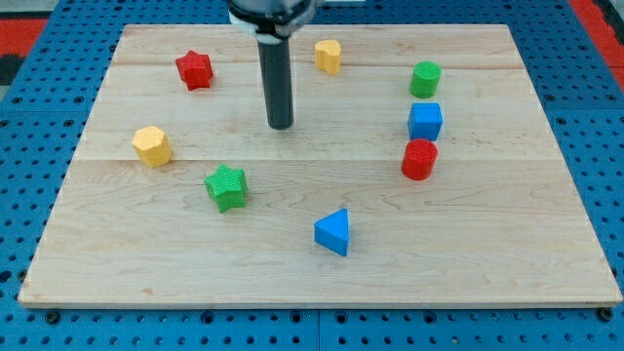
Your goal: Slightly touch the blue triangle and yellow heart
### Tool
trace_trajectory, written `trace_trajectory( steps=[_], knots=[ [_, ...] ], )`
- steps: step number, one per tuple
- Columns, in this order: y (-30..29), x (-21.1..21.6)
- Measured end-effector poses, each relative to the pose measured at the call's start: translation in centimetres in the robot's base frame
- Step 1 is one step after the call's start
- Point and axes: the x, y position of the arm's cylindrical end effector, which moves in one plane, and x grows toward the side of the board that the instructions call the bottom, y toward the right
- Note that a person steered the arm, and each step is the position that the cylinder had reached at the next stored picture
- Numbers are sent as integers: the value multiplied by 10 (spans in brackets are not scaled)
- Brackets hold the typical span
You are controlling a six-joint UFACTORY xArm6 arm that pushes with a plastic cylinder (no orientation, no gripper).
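my tip: bare rod, no gripper, nothing held; far-centre of worktop, touching no block | blue triangle: near-centre, well apart, apex pointing far-right, no clear long axis | yellow heart: far, just right of rod, orientation unclear | progress: neither contact visible, both touches seem left
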Motion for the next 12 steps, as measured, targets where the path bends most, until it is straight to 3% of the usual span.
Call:
trace_trajectory(
  steps=[4, 5, 7, 9, 11, 12],
  knots=[
    [8, 165],
    [74, 167],
    [99, 167],
    [127, 143],
    [62, 35],
    [50, -48]
  ],
)
